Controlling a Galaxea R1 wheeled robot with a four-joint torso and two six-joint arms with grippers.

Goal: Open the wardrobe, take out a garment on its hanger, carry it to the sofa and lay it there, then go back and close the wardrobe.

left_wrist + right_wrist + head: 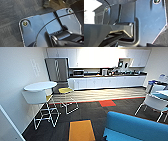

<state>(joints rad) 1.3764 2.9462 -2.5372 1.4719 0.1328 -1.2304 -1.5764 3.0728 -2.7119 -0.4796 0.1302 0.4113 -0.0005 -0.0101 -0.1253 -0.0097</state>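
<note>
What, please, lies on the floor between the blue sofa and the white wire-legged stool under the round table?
In the head view, an orange carpet patch lies on the dark carpet between the sofa and the stool.

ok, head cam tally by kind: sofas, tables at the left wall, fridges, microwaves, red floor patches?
blue sofa: 1
round white table at the left wall: 1
fridge: 1
microwave: 1
red floor patch: 1
Total: 5
</note>
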